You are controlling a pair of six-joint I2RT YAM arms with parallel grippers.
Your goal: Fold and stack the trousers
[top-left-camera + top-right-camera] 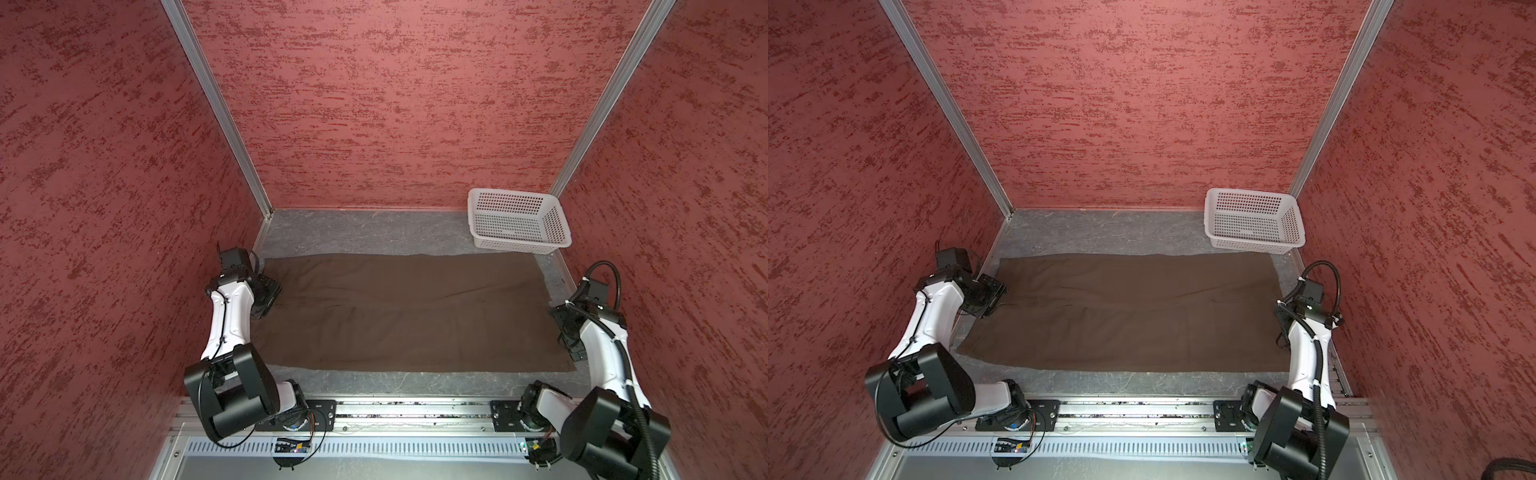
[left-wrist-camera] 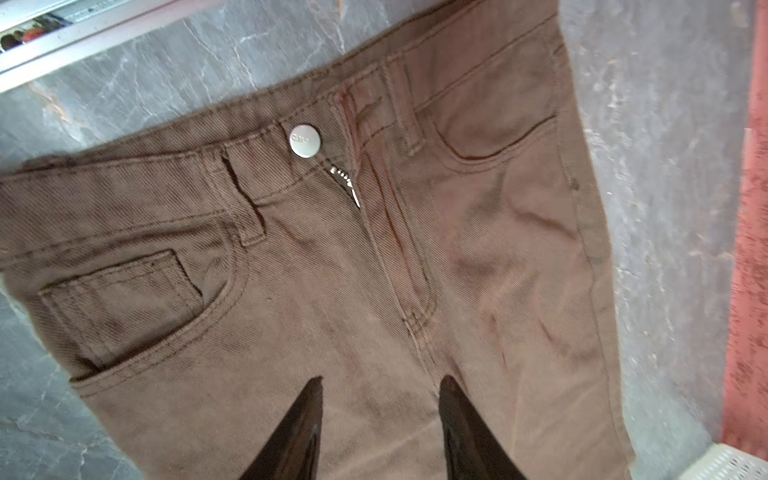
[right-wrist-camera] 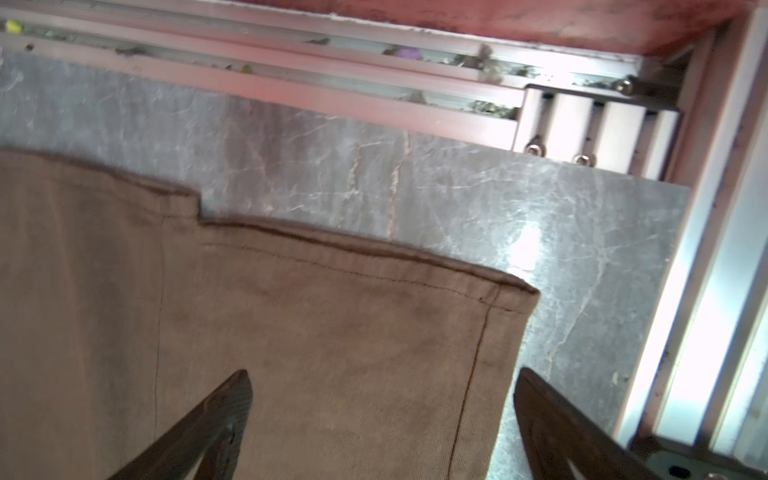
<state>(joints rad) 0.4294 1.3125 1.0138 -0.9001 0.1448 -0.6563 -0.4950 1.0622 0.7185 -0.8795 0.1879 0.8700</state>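
Left fingers (image 2: 291,436) hang spread above the waist end of the trousers (image 1: 407,316), right fingers (image 3: 208,428) gape wide over a hem (image 3: 374,266). They lie flat on the counter (image 1: 353,232), just before the basket (image 1: 507,192), long axis running from arm to arm.

dark brown trousers (image 1: 411,316) with a silver button (image 2: 305,140), white perforated basket (image 1: 515,220), grey marbled table (image 1: 353,232), mottled red walls (image 1: 395,104).
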